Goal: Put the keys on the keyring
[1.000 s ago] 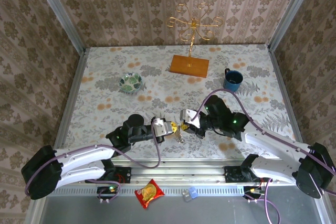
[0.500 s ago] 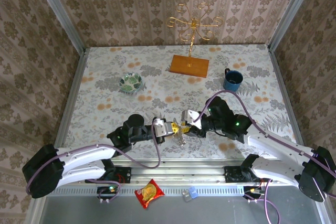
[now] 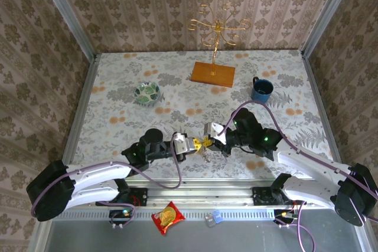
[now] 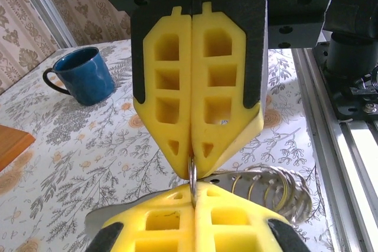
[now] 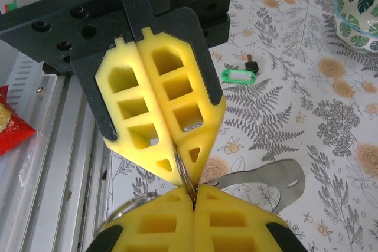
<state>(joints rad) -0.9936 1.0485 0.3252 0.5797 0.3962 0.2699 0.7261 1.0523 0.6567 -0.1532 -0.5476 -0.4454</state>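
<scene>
The left gripper point(image 3: 196, 144) and right gripper point(image 3: 208, 141) meet tip to tip, both clenched on the metal ring point(image 4: 192, 175) of the keyring point(image 5: 279, 175), mostly hidden between them, while the green key point(image 5: 238, 75) lies apart on the surface point(image 5: 295, 110)

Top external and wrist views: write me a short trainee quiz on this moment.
1. True or false: the green-headed key already hangs on the metal ring.
2. What stands on the right side of the table? A patterned bowl, B blue mug, C red packet.
3. What do the left hand and right hand both pinch?
Key: 1 false, it lies on the table; 2 B; 3 the metal ring.
</scene>
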